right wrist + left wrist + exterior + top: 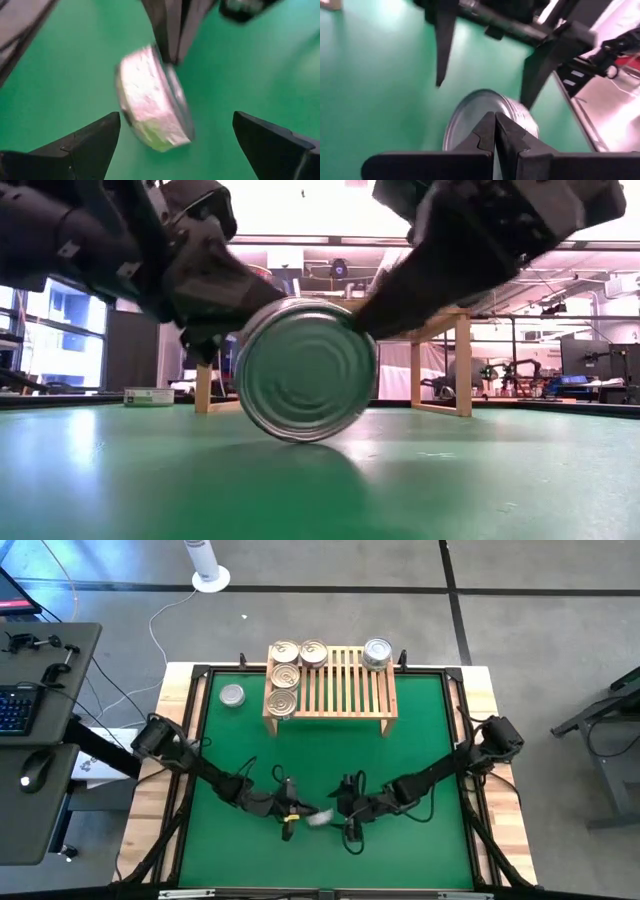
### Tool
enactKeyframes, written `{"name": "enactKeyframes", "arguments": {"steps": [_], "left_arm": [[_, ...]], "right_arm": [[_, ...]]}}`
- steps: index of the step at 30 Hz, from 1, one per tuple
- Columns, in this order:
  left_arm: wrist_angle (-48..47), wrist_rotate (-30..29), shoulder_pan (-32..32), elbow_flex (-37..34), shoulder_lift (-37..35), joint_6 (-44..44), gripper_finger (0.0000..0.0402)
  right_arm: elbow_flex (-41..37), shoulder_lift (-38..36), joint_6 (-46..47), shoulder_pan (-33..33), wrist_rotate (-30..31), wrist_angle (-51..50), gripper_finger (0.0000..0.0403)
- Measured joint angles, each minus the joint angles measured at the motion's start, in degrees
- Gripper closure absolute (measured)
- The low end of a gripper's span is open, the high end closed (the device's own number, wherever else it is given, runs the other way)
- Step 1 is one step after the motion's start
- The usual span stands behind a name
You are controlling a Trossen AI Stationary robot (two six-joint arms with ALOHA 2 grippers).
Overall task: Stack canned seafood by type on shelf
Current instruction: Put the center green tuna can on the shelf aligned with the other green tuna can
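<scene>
One tin (307, 368) on edge — left gripper (495, 131) pinched together against it; right gripper (175, 135) spread, just beside.

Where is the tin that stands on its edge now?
In the high view the tin is on the green mat, near its front middle, between the shut left tool and the open right tool, far from the shelf.

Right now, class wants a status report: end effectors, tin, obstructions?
Left end effector shut, tips against tilted tin. Right end effector open, straddling it. Nothing between tin and shelf.
</scene>
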Motion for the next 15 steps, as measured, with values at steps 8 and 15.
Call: {"name": "enactKeyframes", "arguments": {"steps": [8,15], "left_arm": [[-1.75,4.13,0.22,2.77,0.91,1.76,0.0402],[-3.62,4.32,-0.45,2.78,0.98,1.73,0.0401]], "right_arm": [[0.00,0.00,13.58,4.67,4.54,-7.37,0.0022],[-2.16,0.00,26.20,10.46,12.11,-7.61,0.0022]]}}
